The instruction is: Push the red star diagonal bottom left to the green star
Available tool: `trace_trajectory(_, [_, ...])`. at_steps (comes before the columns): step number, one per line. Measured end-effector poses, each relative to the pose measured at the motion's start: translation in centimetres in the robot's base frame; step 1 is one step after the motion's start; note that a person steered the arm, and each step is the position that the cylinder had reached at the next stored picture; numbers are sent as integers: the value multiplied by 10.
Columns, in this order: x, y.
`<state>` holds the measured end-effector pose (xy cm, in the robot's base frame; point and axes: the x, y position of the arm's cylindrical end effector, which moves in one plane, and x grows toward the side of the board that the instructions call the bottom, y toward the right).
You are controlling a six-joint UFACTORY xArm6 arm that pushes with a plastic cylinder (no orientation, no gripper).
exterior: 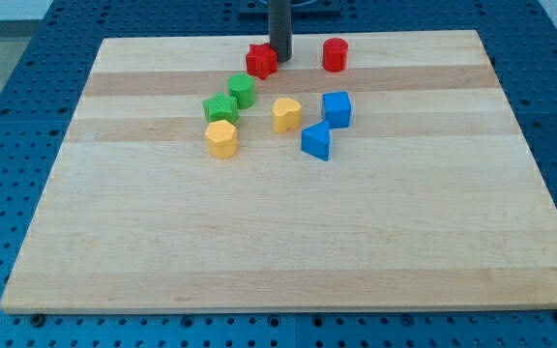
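1. Camera view: pale wooden counter [288,242] on a blue perforated base [27,68], all blocks gathered near the view's top.
2. Dark rod dropping in from the view's top, my tip [280,59] touching the right side of the red star [261,60]; no fingers on this arm, so neither spread nor pinching.
3. Red star just above-right of the green cylinder [242,90], near the counter's top edge.
4. Green star [219,107] touching the green cylinder's lower left, yellow hexagonal block [221,138] just below.
5. Red cylinder [334,54] right of my tip, apart.
6. Yellow heart [286,114], blue cube [337,108] and blue wedge-like block [316,141] clustered right of the greens.
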<state>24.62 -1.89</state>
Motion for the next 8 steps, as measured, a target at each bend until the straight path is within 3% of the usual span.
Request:
trace_trajectory(5, [41, -121])
trace_trajectory(8, [110, -185])
